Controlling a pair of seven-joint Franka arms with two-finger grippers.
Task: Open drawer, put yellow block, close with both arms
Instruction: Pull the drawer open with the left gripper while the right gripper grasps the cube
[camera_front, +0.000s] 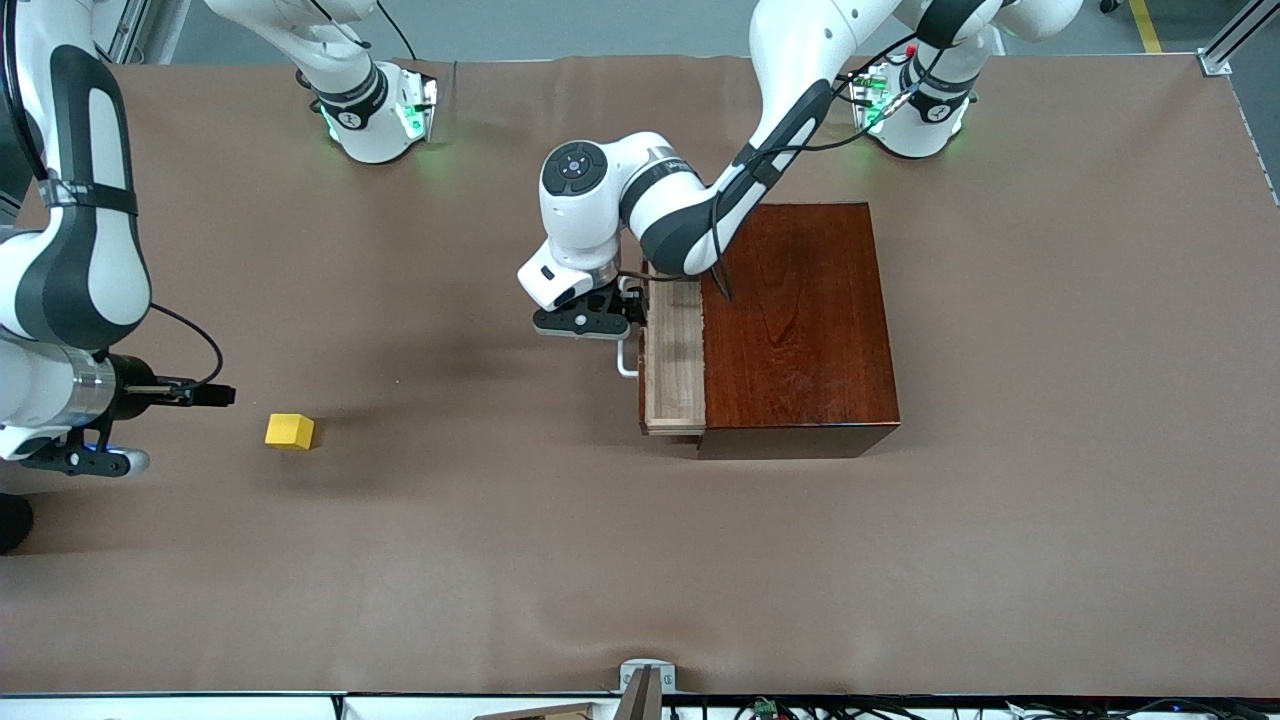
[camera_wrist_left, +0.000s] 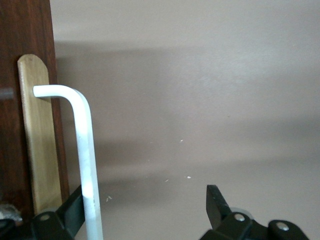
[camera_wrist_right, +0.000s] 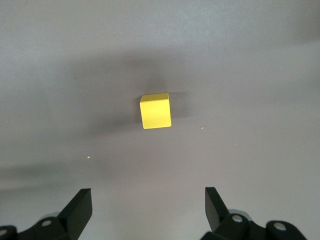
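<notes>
The reddish-brown box (camera_front: 800, 320) stands mid-table toward the left arm's end. Its drawer (camera_front: 675, 352) is slid partly out, so a strip of pale wood shows. My left gripper (camera_front: 630, 316) is at the drawer's white loop handle (camera_front: 626, 362). In the left wrist view the handle (camera_wrist_left: 86, 150) runs between the open fingers of the left gripper (camera_wrist_left: 145, 202), close against one finger (camera_wrist_left: 70, 212) and unclamped. The yellow block (camera_front: 290, 431) lies on the table toward the right arm's end. My right gripper (camera_front: 95, 462) hovers beside it, open and empty. The block (camera_wrist_right: 155, 111) sits ahead of the right gripper (camera_wrist_right: 148, 205).
A brown cloth (camera_front: 640, 560) covers the table. The two green-lit arm bases (camera_front: 380, 120) (camera_front: 915, 110) stand along the edge farthest from the front camera. A small metal bracket (camera_front: 646, 682) sits at the nearest edge. Bare cloth lies between block and drawer.
</notes>
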